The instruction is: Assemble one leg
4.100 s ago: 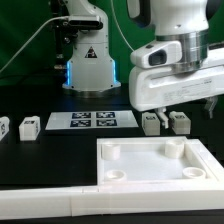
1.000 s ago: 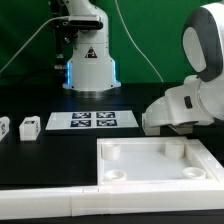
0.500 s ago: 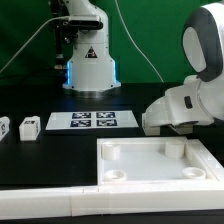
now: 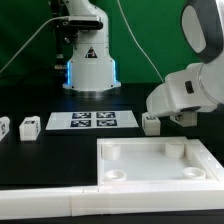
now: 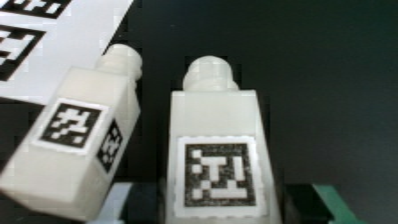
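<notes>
White leg (image 5: 214, 150) squarely within the hand (image 5: 217, 205), seemingly in its tight grip.

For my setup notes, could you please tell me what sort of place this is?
Probably a robotics lab bench: a robot arm reaches over a black table that carries a marker board and a tagged white leg.

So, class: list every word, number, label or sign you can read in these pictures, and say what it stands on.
No words or numbers can be read in either view.
Robot base: a dark triangle sign, too small to read.
Marker board and legs: square black-and-white coded tags, no letters.
</notes>
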Robot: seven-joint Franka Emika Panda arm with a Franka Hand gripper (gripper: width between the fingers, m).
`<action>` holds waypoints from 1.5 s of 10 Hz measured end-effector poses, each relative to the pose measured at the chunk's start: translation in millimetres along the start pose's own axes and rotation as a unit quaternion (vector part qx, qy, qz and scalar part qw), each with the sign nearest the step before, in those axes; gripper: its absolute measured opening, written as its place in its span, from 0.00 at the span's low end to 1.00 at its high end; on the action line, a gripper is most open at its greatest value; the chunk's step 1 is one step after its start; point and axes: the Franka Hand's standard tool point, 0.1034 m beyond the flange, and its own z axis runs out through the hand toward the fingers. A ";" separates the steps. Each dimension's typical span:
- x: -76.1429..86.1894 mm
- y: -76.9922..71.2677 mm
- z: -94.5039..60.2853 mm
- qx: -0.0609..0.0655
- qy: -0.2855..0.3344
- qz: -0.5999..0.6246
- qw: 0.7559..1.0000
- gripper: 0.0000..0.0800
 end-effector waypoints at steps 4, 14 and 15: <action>-31.2 17.5 -88.1 -0.003 0.170 0.000 0.985 0.37; -8.3 42.1 -159.2 -0.006 0.523 -0.030 0.852 0.37; -8.0 42.1 -161.4 -0.006 0.524 -0.030 0.851 0.37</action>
